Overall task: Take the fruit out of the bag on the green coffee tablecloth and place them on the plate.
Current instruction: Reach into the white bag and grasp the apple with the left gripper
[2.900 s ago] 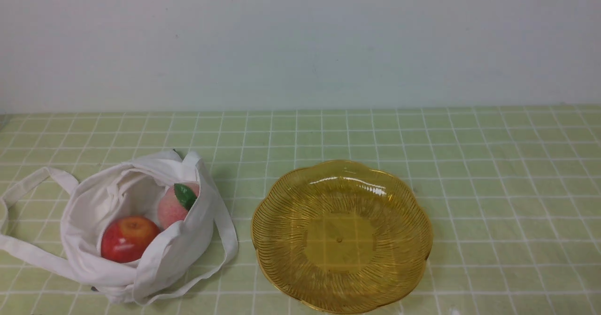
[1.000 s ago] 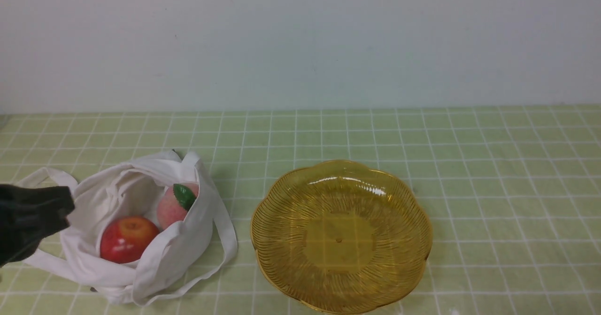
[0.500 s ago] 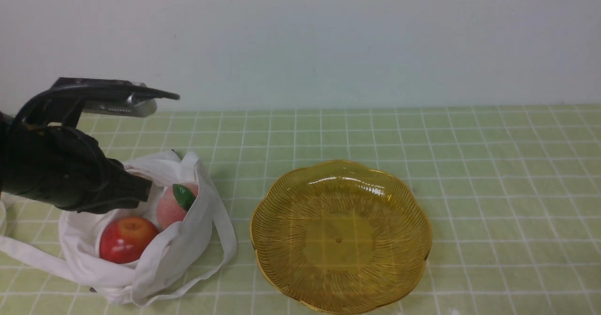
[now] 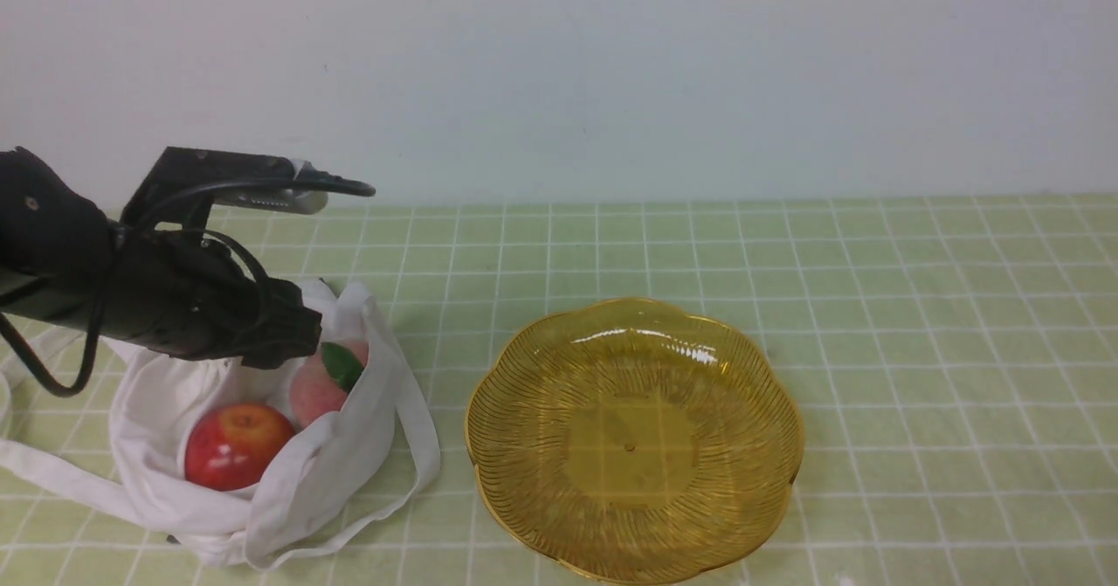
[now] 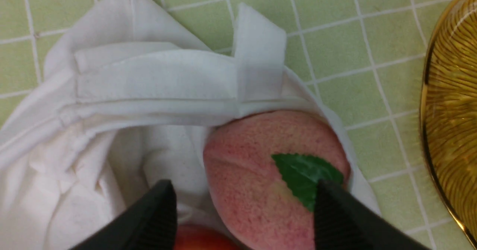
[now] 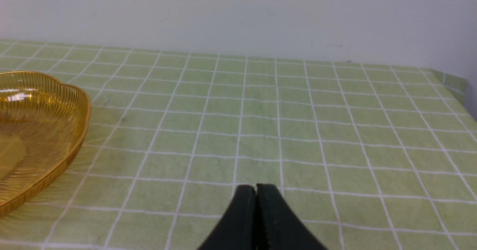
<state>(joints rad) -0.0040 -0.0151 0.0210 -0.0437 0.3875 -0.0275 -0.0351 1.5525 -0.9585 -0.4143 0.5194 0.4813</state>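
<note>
Before you lies a light green tablecloth (image 4: 917, 306) ruled with thin white lines into small squares. Your white cloth bag (image 4: 349, 446) shows a glossy red apple (image 4: 236, 446) shading to yellow-orange on top, and a pale pink, finely speckled peach (image 4: 310, 394) with a dark green leaf (image 4: 342, 366). The plate (image 4: 742, 411) is see-through amber-yellow, finely ribbed in curving lines. Your left gripper (image 5: 244, 186) and right gripper (image 6: 256, 188) are both black; the wall (image 4: 611, 71) behind is a pale bluish white.

On my feed I see a plain pale wall (image 4: 611, 71) running across the whole background, smooth and whitish with a faint blue-green tint and a few tiny dark specks.
</note>
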